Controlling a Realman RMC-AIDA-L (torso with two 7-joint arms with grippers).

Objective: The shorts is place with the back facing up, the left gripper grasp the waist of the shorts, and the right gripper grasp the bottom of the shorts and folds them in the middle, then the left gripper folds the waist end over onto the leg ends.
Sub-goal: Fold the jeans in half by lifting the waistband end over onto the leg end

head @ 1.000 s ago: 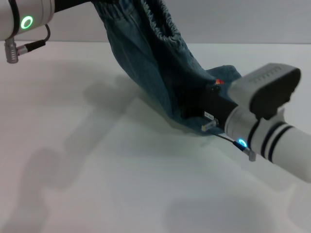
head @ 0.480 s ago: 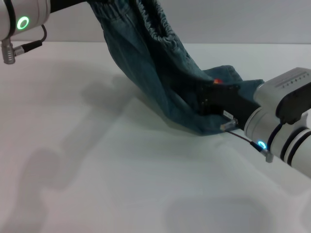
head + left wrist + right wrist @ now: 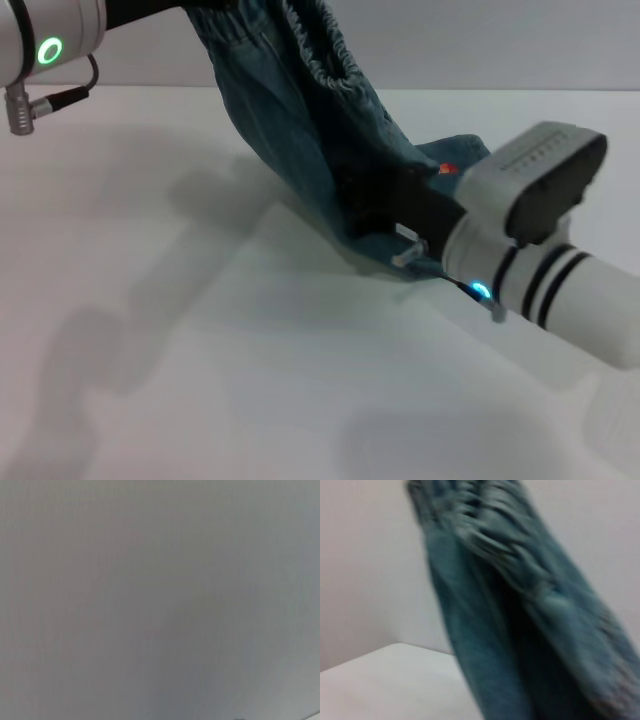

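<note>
The shorts are hung above the table, their waist cut off overhead; the left gripper is nearly shut and the right gripper is shut.

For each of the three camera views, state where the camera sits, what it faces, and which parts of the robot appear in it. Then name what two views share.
Head view: from the robot's head, looking down at the white table; shows the shorts hanging from the left gripper's arm and the right gripper against them.
Left wrist view: on the left arm, facing a blank grey surface; no robot parts.
Right wrist view: on the right arm, facing the hanging shorts; no fingers show.
Shared: head and right wrist views both show the shorts' ruffled waist.
</note>
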